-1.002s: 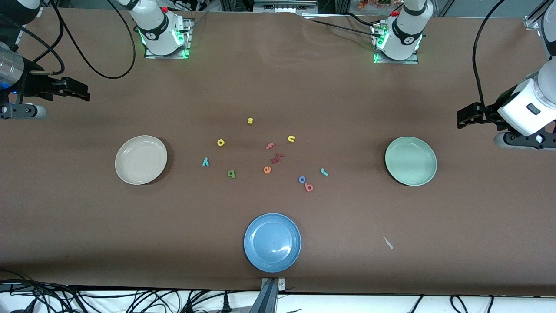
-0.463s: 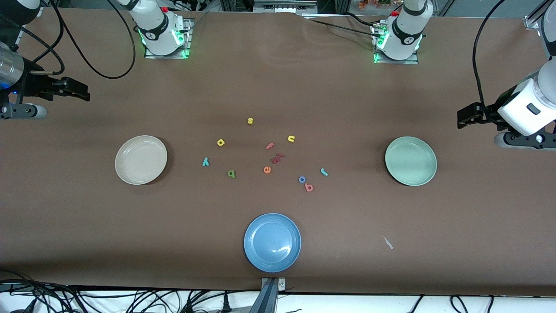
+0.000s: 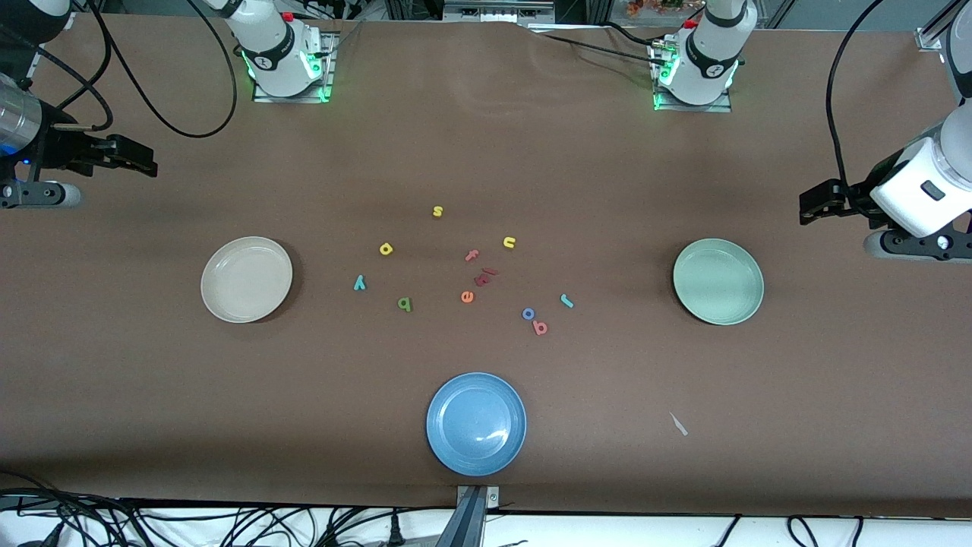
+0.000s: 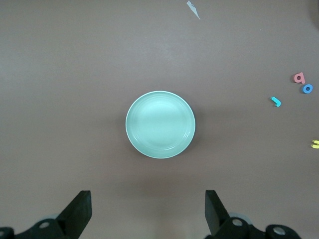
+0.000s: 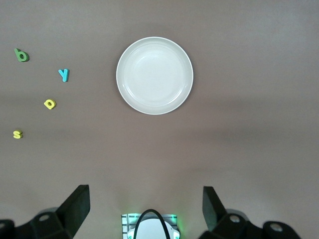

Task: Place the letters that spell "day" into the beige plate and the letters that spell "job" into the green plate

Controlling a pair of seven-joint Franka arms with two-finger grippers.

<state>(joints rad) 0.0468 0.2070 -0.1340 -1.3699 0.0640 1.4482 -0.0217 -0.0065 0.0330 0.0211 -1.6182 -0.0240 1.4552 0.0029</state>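
Both arms wait, held up high at the two ends of the table. The left gripper points down, its two fingers spread wide with nothing between them. The right gripper points down too, its fingers wide apart, and the space between them holds nothing.

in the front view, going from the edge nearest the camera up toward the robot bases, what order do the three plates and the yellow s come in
blue plate → green plate and beige plate, level with each other → yellow s
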